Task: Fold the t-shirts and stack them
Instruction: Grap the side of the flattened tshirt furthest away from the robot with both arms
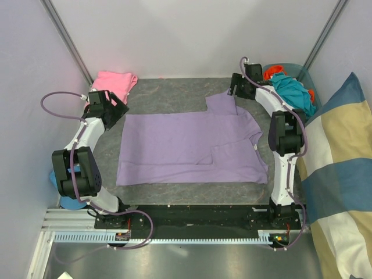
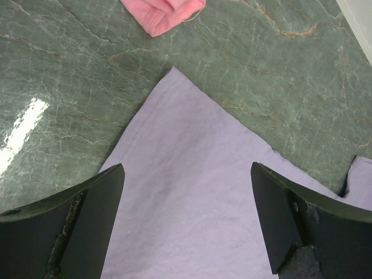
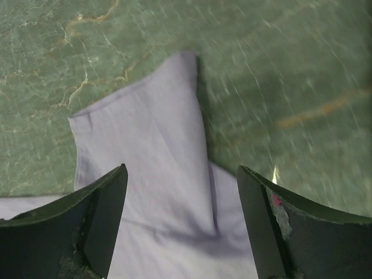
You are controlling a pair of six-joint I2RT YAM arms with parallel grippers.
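Observation:
The lavender t-shirt [image 1: 192,148] lies spread flat on the dark marble table, one sleeve [image 1: 221,103] reaching toward the back. A pink t-shirt [image 1: 116,83] sits folded at the back left. My left gripper [image 1: 120,111] hovers open over the lavender shirt's far left corner [image 2: 174,116], nothing between its fingers [image 2: 96,209]; a bit of the pink shirt [image 2: 165,14] shows beyond it. My right gripper [image 1: 236,88] is open above the far sleeve [image 3: 148,145], which lies between its fingers [image 3: 261,215] untouched.
A bin [image 1: 297,72] holding teal and orange clothes stands at the back right. A big blue, cream and tan striped cushion [image 1: 340,174] leans along the right side. White walls close in the left, back and right. A blue object [image 1: 63,195] sits by the left arm's base.

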